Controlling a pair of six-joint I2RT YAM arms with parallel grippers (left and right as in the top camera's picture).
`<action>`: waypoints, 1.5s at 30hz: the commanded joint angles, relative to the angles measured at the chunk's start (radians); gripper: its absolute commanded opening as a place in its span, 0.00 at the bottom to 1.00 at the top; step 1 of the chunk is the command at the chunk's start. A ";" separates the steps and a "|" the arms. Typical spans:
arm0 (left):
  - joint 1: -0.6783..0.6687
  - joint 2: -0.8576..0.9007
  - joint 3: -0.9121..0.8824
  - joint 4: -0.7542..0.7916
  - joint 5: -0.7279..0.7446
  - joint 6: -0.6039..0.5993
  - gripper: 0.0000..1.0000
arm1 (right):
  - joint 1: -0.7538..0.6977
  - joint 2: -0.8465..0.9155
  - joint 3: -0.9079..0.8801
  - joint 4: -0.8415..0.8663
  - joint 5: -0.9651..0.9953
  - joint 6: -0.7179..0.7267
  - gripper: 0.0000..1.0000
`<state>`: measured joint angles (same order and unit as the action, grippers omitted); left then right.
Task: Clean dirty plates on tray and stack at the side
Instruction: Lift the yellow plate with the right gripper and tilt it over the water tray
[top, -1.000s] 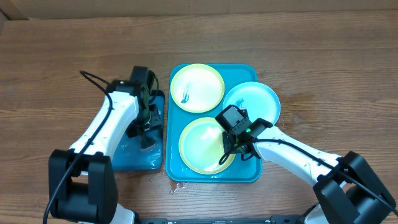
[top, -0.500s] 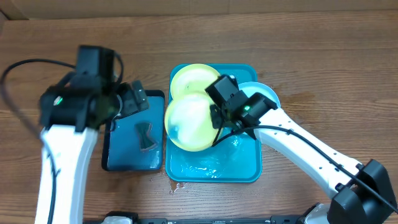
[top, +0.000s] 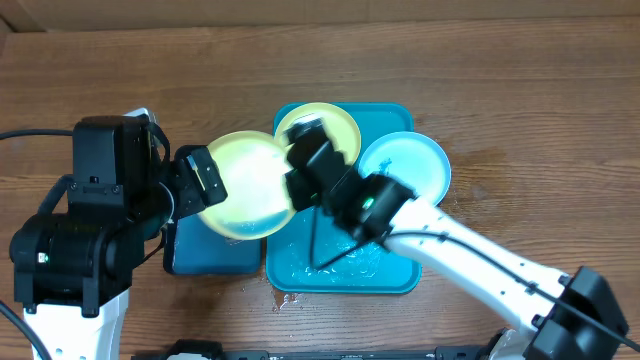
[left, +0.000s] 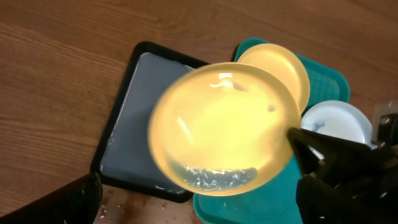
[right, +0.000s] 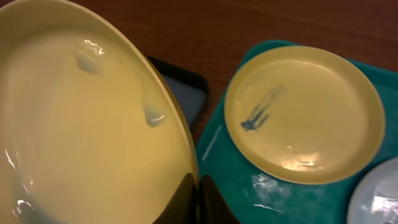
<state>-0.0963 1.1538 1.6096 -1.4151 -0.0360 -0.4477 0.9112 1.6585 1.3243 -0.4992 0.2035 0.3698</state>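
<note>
Plate hangs lifted at 9 o'clock of the teal tray, its 3 o'clock rim pinched in your clamped right gripper. Your left gripper, jaws spread wide and empty, faces it from its 9 o'clock edge, so I judge it the arm placed for wiping.

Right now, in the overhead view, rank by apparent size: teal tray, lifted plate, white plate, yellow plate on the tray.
1. tray
2. lifted plate, though it is held up nearer the camera
3. white plate and yellow plate: they look alike, and the yellow one is partly hidden
</note>
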 joint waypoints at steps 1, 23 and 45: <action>0.005 -0.009 0.017 -0.020 0.011 0.018 1.00 | 0.075 0.063 0.023 0.069 0.194 -0.011 0.04; 0.006 -0.097 0.163 -0.048 -0.326 -0.079 1.00 | 0.359 0.144 0.032 0.316 0.896 -0.391 0.04; 0.006 -0.094 0.162 -0.179 -0.513 -0.267 1.00 | 0.390 0.103 0.032 0.315 0.896 -0.502 0.04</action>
<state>-0.0963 1.0561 1.7607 -1.5940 -0.5293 -0.6689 1.2961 1.8034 1.3285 -0.1944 1.0794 -0.1238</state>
